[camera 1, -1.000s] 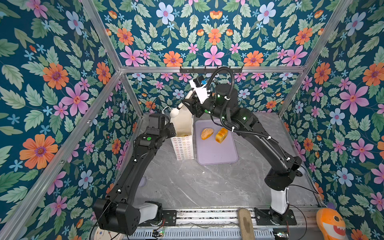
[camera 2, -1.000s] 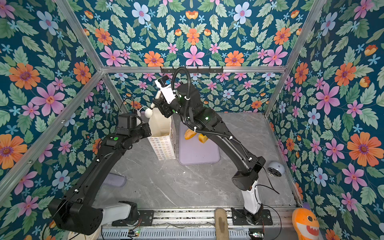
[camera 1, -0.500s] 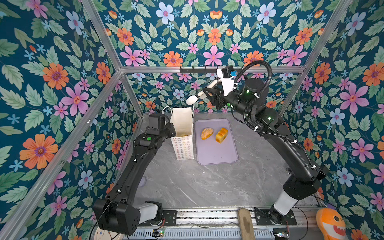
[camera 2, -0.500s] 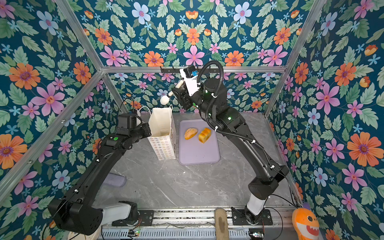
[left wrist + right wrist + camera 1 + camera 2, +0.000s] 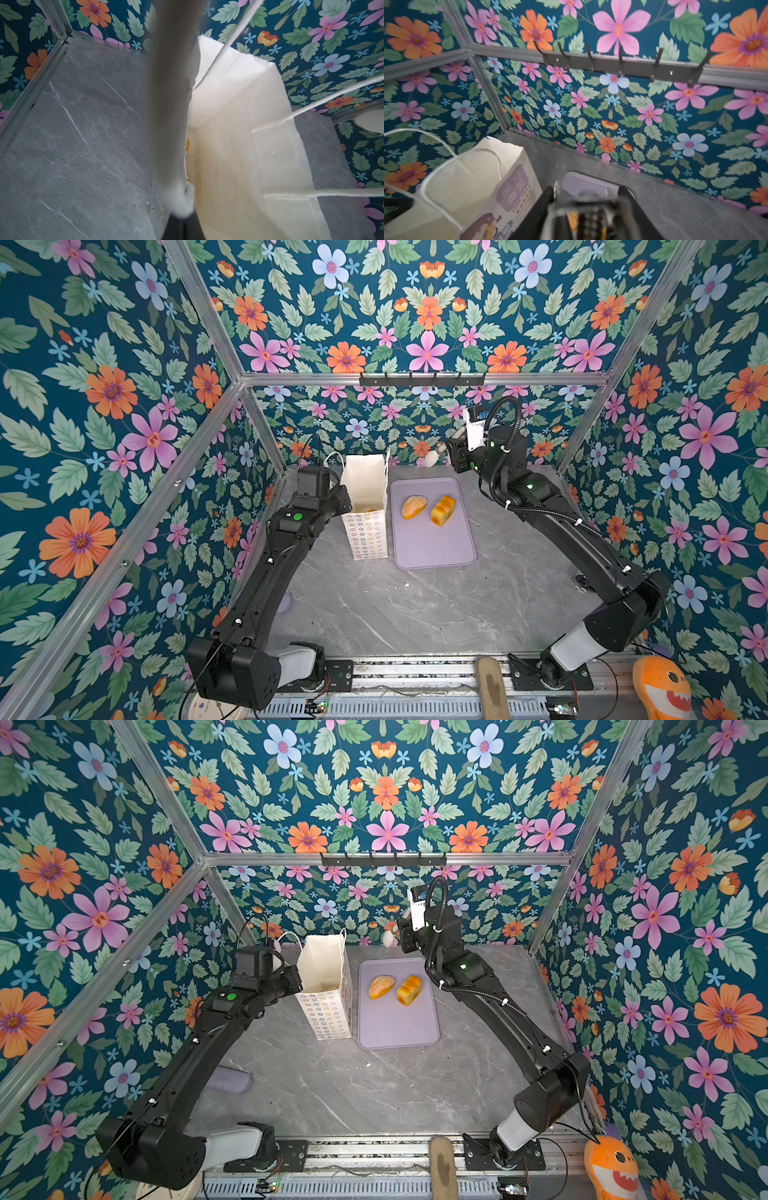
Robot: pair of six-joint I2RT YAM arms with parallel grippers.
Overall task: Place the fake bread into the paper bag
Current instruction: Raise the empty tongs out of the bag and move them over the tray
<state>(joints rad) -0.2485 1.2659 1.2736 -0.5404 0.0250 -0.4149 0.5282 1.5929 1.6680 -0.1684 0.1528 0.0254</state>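
Left jaws clamp the bag (image 5: 368,531) rim, likely steadying its mouth open; right jaws hang apart, empty, near the roll (image 5: 414,506) and loaf (image 5: 443,510) lying on a tray (image 5: 432,547) just right of the bag.

The paper bag (image 5: 368,535) mouth gapes clear above, while left fingers (image 5: 166,104) and cord handles (image 5: 227,42) crowd its rim

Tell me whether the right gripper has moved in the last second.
Yes. The right gripper has swung to the right in both top views, from over the bag to near the far edge of the tray.
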